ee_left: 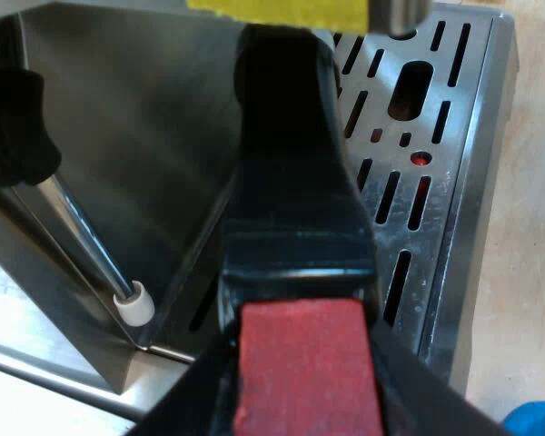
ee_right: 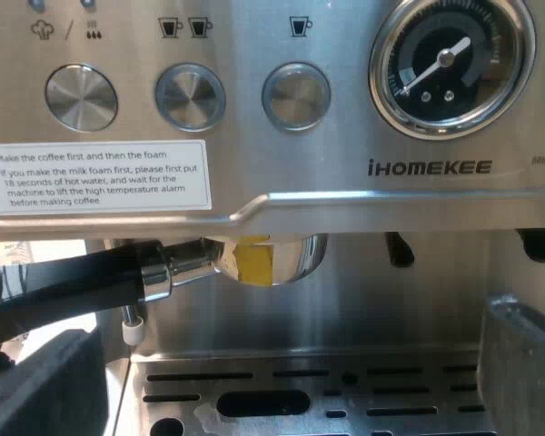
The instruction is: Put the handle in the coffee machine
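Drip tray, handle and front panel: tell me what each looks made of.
The drip tray looks like brushed stainless steel: fine grain, dull reflections, punched slots. The handle seems glossy black moulded plastic, with sheen along its edges; its red end looks matte, material unclear. The front panel appears brushed metal too, with printed icons and soft reflections.

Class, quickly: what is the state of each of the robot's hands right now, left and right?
Left hand: closed on the handle, near its red end.
Right hand: open, holding nothing.
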